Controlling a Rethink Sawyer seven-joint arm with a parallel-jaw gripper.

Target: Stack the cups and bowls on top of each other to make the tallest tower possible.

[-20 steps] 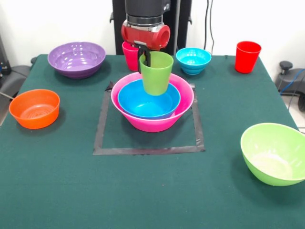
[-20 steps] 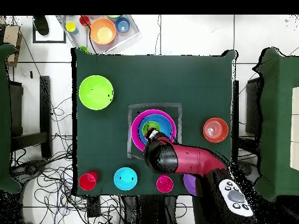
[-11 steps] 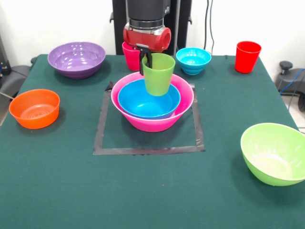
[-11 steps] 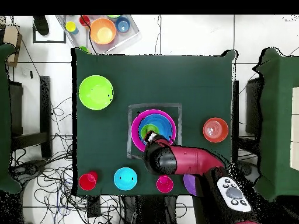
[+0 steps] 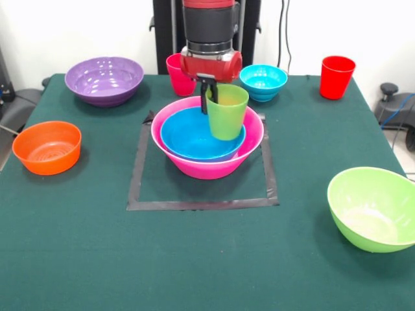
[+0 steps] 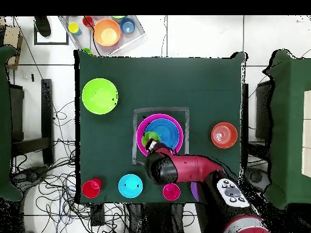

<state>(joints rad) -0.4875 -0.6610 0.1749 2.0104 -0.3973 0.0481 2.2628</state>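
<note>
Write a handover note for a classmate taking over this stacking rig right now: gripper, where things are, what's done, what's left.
Gripper: shut on the light green cup, held over the blue bowl.
Done: blue bowl nested in the large pink bowl, inside the taped square.
Left: set the cup down, then add the purple bowl, orange bowl, lime bowl, small blue bowl, pink-red cup, red cup.

My arm (image 5: 209,29) runs off the top edge in the front view, and from overhead it covers my gripper (image 6: 150,145) and most of the purple bowl (image 6: 195,190). The light green cup (image 5: 226,111) hides the far finger. The lime green bowl (image 5: 374,207) is cut by the right edge. The pink-red cup (image 5: 177,74) sits partly behind my wrist
</note>
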